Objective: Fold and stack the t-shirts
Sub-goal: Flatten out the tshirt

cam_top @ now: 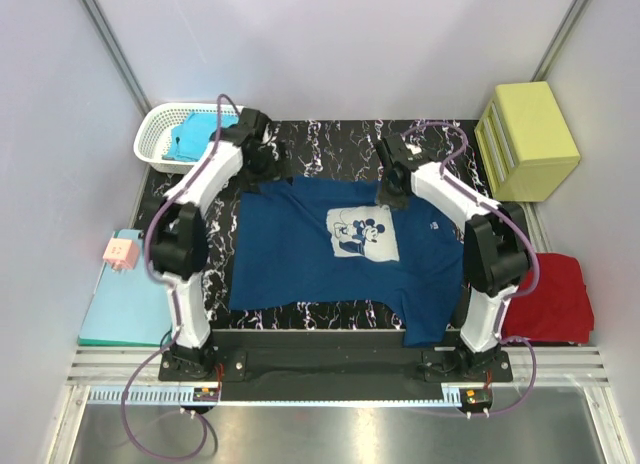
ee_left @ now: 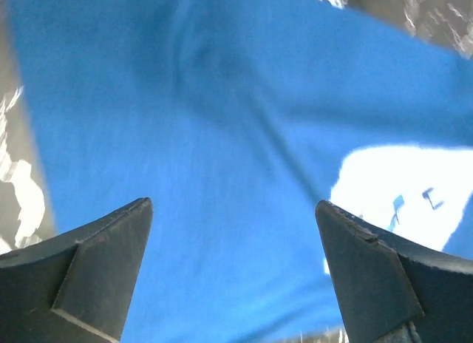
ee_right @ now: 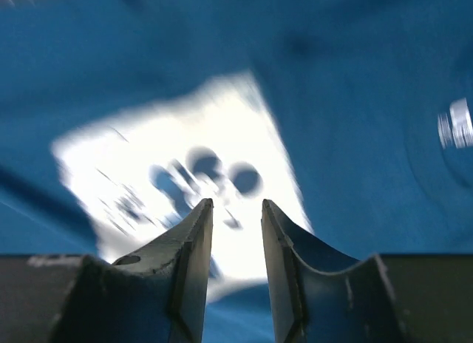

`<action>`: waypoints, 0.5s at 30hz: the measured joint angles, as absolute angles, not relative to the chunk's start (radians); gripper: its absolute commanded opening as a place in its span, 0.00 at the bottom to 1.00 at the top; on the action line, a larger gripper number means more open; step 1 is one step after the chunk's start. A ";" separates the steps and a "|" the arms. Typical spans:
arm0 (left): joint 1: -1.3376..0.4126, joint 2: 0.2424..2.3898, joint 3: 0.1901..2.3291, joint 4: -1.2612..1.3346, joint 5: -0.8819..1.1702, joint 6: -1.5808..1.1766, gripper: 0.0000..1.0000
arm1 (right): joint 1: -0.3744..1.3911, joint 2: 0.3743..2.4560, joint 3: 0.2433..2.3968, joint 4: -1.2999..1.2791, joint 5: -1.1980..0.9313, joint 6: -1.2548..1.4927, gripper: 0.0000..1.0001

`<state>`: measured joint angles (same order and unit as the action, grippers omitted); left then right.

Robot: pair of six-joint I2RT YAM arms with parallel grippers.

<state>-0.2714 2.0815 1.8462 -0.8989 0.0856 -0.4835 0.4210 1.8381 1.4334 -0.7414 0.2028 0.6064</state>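
Note:
A navy blue t-shirt lies spread flat on the black marbled mat, its pale cartoon-mouse print facing up. My left gripper hovers over the shirt's far left corner; in the left wrist view it is wide open above blue cloth, with nothing between the fingers. My right gripper is at the shirt's far edge near the collar. The right wrist view shows it narrowly open and empty, over the print. A turquoise t-shirt lies in the basket and a red one at the right.
A white basket stands at the back left. A yellow drawer box stands at the back right. A teal clipboard with a pink item on it lies left of the mat.

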 measured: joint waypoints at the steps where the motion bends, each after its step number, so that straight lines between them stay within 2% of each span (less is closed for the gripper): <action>1: -0.273 2.006 1.780 -0.882 0.086 -0.486 0.99 | 0.421 1.872 1.493 -0.732 0.209 0.601 0.39; 5: -0.289 1.792 1.539 -0.809 0.083 -0.491 0.99 | 0.422 2.034 1.692 -0.733 0.223 0.592 0.38; 11: -0.335 1.825 1.260 -0.730 0.083 -0.491 0.99 | 0.422 2.216 1.771 -0.747 0.228 0.590 0.38; 15: -0.359 1.844 1.215 -0.738 0.090 -0.495 0.99 | 0.421 2.265 1.829 -0.770 0.246 0.583 0.38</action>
<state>-0.3592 1.8442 1.2152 -0.7383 0.0902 -0.4953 0.4210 2.2654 1.8290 -0.7696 0.2462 0.5827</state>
